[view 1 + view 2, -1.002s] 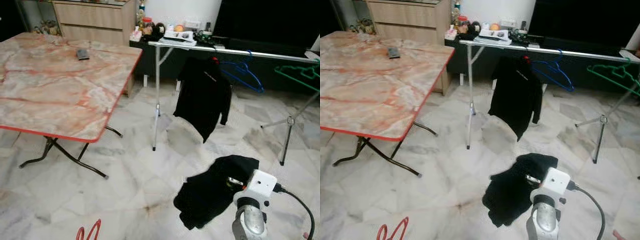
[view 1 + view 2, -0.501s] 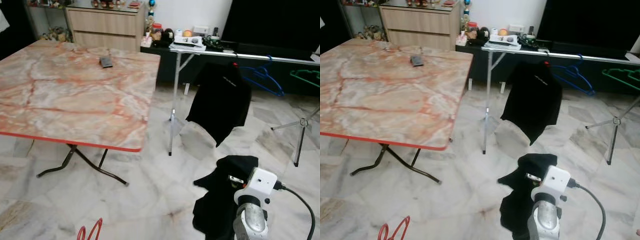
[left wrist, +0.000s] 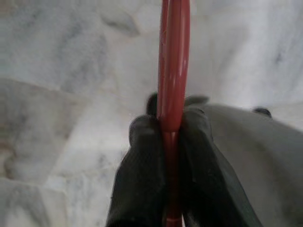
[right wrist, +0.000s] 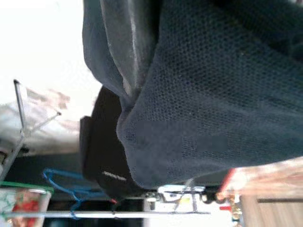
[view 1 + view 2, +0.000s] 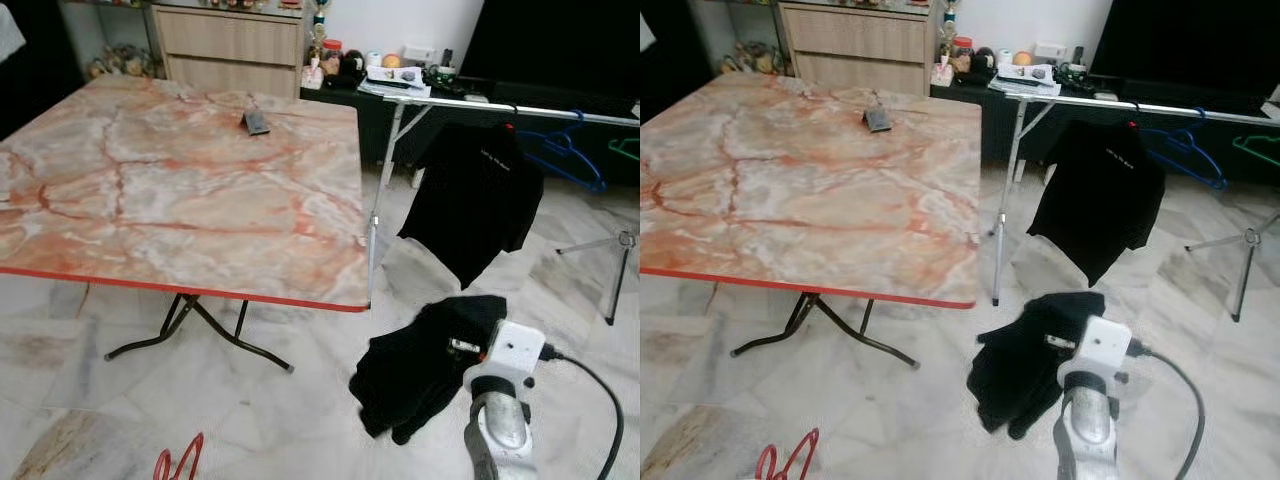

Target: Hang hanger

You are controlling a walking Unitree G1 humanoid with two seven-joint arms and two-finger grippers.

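A red hanger (image 3: 174, 56) is clamped between my left gripper's (image 3: 171, 125) black fingers, over the marble floor; its red loops (image 5: 178, 465) poke up at the bottom left of the eye views. A black garment (image 5: 420, 365) hangs bunched from my right arm (image 5: 497, 400), above the floor; its dark knit cloth (image 4: 213, 94) covers that gripper's fingers. Behind stands a silver clothes rack (image 5: 540, 110), with a black shirt (image 5: 480, 200) hung on it.
A blue hanger (image 5: 565, 150) and a green hanger (image 5: 625, 148) hang further along the rail. A large marble-look folding table (image 5: 180, 190) with a small dark object (image 5: 257, 122) stands on the left. A wooden cabinet (image 5: 230, 45) and a cluttered dark shelf stand behind.
The camera has swung left: the table now takes up more of the view and the rack sits further right. Both arms keep their loads.
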